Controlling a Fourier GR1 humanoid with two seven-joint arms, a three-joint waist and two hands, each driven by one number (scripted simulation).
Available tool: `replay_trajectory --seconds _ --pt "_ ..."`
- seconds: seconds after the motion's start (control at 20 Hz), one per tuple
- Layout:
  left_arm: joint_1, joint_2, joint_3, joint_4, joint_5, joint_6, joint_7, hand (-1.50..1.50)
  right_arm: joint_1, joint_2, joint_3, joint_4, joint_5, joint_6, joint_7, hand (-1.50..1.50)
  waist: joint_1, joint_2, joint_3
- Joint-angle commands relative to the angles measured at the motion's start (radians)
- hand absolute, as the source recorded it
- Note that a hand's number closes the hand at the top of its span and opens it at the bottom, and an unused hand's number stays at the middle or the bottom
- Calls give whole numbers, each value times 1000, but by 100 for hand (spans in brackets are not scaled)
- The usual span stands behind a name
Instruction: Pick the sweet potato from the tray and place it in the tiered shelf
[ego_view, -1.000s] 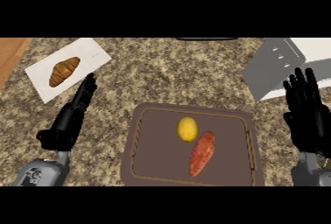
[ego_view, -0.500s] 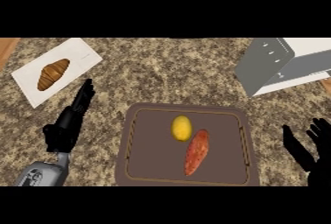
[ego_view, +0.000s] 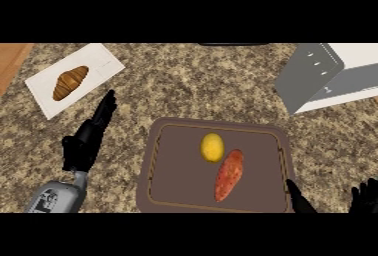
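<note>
Sweet potato (ego_view: 229, 175) lies on our brown tray (ego_view: 168, 180), long axis running up and slightly rightward, just below-right of a yellow lemon (ego_view: 212, 147). Our right hand (ego_view: 299, 200) shows at the lower right edge, fingers spread and holding nothing, just right of it and nearer. Our left hand (ego_view: 88, 140) rests open, left of the tray. The tiered shelf (ego_view: 325, 75) stands at upper right, on the tabletop.
</note>
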Motion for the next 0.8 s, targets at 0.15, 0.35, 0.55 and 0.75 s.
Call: replay_trajectory --seconds 0.15,0.35,0.55,0.75 --pt "-70 -16 -2 22 -12 -19 46 0 115 -123 226 -114 286 -7 286 -150 29 9 -3" --pt "-82 -28 5 57 -24 -19 8 0 92 -185 203 -210 439 83 563 -150 40 15 -4" --pt "-60 -41 -26 27 -40 -15 6 0 148 -277 202 -288 527 256 750 -150 55 17 -7" --pt "-63 -44 -27 37 -40 -22 -1 0 149 -355 234 -377 606 444 944 -150 69 21 -10"
